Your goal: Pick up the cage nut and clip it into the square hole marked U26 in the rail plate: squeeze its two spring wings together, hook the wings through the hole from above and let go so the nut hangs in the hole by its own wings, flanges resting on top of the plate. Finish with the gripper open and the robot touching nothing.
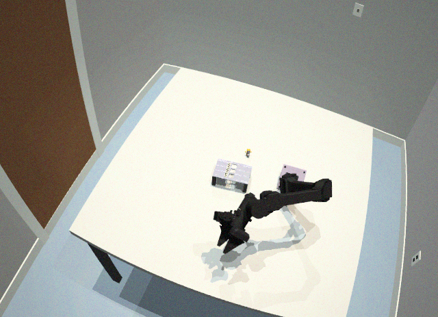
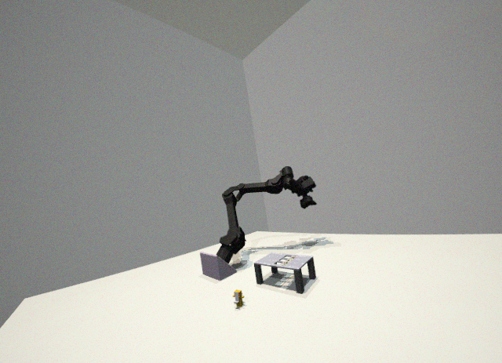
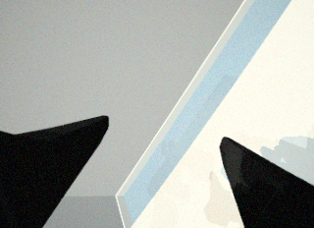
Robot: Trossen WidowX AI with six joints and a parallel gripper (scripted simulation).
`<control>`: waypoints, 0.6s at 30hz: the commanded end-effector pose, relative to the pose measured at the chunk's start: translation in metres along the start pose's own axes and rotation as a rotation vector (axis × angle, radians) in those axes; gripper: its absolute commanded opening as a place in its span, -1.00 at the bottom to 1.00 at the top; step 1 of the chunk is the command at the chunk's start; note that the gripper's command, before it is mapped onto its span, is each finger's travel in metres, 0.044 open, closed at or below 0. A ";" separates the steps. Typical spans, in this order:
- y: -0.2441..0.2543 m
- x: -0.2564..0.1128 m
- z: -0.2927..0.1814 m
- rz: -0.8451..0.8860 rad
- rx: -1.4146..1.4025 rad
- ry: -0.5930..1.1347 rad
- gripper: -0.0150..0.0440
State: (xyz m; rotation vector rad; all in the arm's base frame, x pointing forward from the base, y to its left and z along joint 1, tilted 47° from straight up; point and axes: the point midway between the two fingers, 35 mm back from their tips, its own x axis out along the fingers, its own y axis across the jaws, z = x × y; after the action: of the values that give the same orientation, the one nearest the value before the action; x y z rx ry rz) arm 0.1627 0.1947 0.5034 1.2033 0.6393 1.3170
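Observation:
The small cage nut (image 1: 248, 153) (image 2: 240, 298), yellow and grey, stands on the table beside the rail plate. The rail plate (image 1: 243, 170) (image 2: 264, 260) is a pale lilac plate on dark legs, with a row of square holes and small markings; the markings are too small to read. My gripper (image 1: 221, 248) (image 3: 164, 131) is open and empty, held high above the table on the far side of the plate from the nut. In the exterior view the fingers are small and point down to the right. The nut and plate are outside the wrist view.
The white table (image 1: 159, 165) (image 2: 141, 318) carries everything. A lilac wedge-shaped base block (image 1: 296, 170) (image 2: 210, 266) sits by the arm's foot, to one side of the rail plate. The table's front edge lies near the gripper in the top view.

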 end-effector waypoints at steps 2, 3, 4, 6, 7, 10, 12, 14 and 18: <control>-0.052 -0.002 0.052 -0.145 -0.053 -0.136 1.00; -0.062 -0.003 0.060 -0.176 -0.067 -0.156 1.00; -0.072 -0.005 0.068 -0.206 -0.080 -0.170 1.00; -0.092 -0.010 0.083 -0.267 -0.107 -0.195 1.00; -0.102 -0.013 0.090 -0.298 -0.120 -0.205 1.00; -0.132 -0.024 0.110 -0.392 -0.156 -0.232 1.00; -0.153 -0.043 0.129 -0.462 -0.177 -0.297 1.00; -0.172 -0.054 0.140 -0.524 -0.196 -0.308 1.00; -0.207 -0.077 0.157 -0.644 -0.226 -0.308 1.00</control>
State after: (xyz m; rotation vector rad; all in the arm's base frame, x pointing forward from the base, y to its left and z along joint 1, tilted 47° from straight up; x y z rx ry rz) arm 0.3503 0.1229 0.3675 0.9225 0.5416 0.6862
